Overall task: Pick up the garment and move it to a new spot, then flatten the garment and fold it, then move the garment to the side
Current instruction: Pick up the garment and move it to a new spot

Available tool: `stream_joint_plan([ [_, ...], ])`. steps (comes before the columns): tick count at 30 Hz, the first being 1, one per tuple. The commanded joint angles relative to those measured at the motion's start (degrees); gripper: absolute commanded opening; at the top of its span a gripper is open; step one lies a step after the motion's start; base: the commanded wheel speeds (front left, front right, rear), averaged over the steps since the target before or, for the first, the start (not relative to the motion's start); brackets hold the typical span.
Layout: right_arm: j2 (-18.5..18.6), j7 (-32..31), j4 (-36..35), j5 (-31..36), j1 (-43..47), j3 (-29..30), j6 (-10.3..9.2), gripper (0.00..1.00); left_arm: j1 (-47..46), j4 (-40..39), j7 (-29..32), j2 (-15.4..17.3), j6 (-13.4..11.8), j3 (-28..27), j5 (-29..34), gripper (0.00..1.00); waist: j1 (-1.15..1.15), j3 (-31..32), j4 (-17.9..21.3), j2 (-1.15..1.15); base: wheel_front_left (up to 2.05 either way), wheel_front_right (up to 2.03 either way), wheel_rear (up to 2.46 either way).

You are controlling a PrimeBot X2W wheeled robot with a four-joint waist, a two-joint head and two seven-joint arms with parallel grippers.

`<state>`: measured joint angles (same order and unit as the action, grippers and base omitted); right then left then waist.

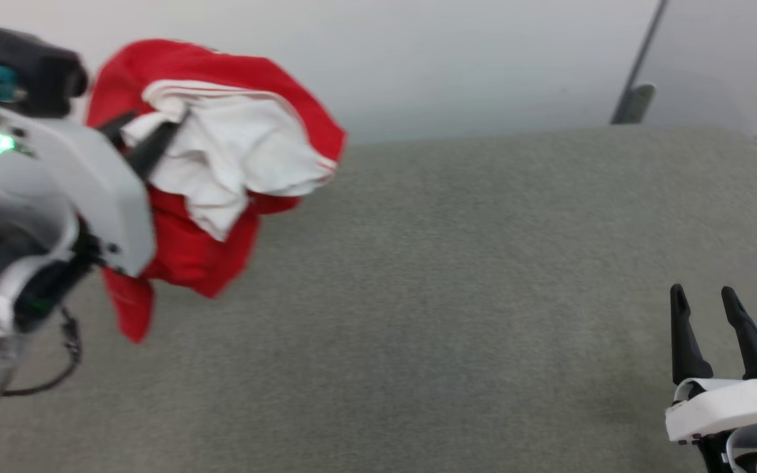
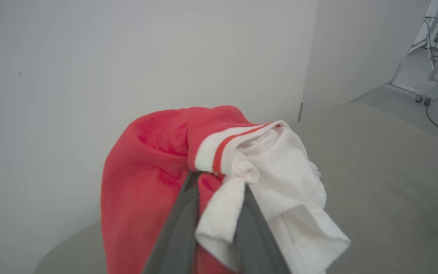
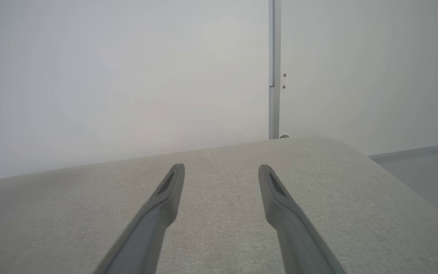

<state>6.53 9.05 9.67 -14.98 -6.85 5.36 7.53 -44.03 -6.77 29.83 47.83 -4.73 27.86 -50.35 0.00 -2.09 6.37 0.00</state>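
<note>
The garment (image 1: 188,249) is a bunched red shirt with a white sleeve, hanging in the air at the upper left above the grey padded surface (image 1: 457,315). My left gripper (image 1: 152,135) is shut on it, dark fingers clamped into the white and red cloth. Seen from the left wrist, the garment (image 2: 146,182) drapes over both fingers (image 2: 179,228), with the striped sleeve trim on top. My right gripper (image 1: 704,295) stands open at the lower right, nothing between its fingers. In the right wrist view that gripper (image 3: 221,169) hovers over bare grey fabric.
A white wall (image 1: 457,59) runs behind the padded surface. A grey pole (image 1: 635,98) stands at the far right edge. The left wrist view shows a wheeled frame and a cable (image 2: 432,95) on the floor beyond the surface's right side.
</note>
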Motion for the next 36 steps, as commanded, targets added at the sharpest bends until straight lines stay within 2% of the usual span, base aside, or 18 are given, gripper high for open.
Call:
stream_joint_plan([
  [1,-0.48,0.55,0.17,0.31,-0.95,0.35,-0.08,1.0,-0.72,-0.83,0.66,-1.34,-0.27,1.26,0.66,0.0,0.0,-2.79,4.05,0.0,0.0,0.0,0.0],
  [8,-1.59,1.95,1.02,-0.05,-2.01,0.2,-0.08,1.0,-0.02,-0.87,2.33,-5.75,-1.03,6.59,2.79,0.0,0.0,-6.13,7.26,0.0,0.0,0.0,0.0],
  [15,-2.8,3.28,2.45,-0.2,-3.49,-0.8,-0.08,1.0,3.8,3.98,2.23,-9.35,-0.42,11.34,3.15,0.0,0.0,-8.96,8.69,0.0,0.0,0.0,0.0],
  [27,-3.46,4.82,5.22,-0.89,-5.85,-2.85,-0.08,1.0,6.95,17.34,2.14,-13.75,3.04,16.43,2.06,0.0,0.0,-11.55,9.51,0.0,0.0,0.0,0.0],
  [36,-3.62,5.62,7.34,-1.35,-7.41,-4.06,-0.08,1.0,7.22,26.64,2.86,-17.55,6.64,21.29,3.32,0.0,0.0,-11.94,9.09,0.0,0.0,0.0,0.0],
])
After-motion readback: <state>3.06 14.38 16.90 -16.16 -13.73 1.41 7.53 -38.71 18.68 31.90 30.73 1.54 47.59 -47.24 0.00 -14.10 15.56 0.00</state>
